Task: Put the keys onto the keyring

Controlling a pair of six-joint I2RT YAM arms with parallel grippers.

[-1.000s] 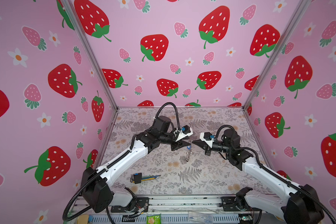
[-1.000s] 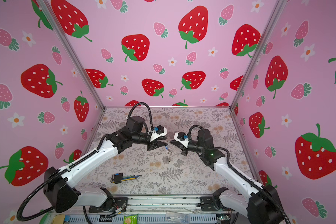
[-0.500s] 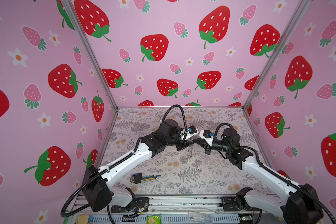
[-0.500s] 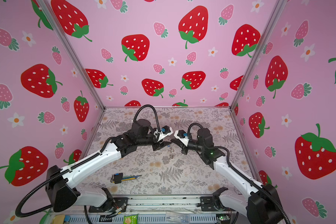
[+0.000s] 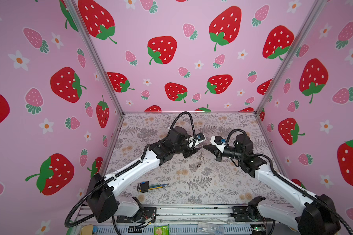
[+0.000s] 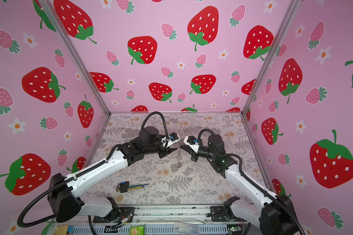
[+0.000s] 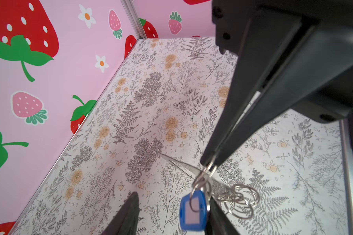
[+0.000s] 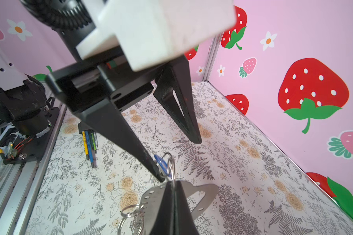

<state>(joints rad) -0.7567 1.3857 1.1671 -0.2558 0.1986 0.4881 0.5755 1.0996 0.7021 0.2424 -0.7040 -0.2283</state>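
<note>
Your right gripper [image 7: 209, 160] is clenched on the flat grey-brown keyring holder with oval cut-out and small metal rings [image 8: 202, 195], held in the air. The silvery key with blue plastic tag [image 7: 193, 211] hangs beside the top of the holder, between the spread, empty fingers of your left gripper [image 8: 178, 160]. Judged: threading step, blue key apparently on. I cannot find the second key. Next: draw the left gripper away from the holder without snagging a ring.

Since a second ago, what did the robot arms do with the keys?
The left gripper slid toward the right gripper and spread its jaws wider around the blue-tagged key. The right gripper stayed shut on the hanging keyring; the hex-key bundle never moved.
</note>
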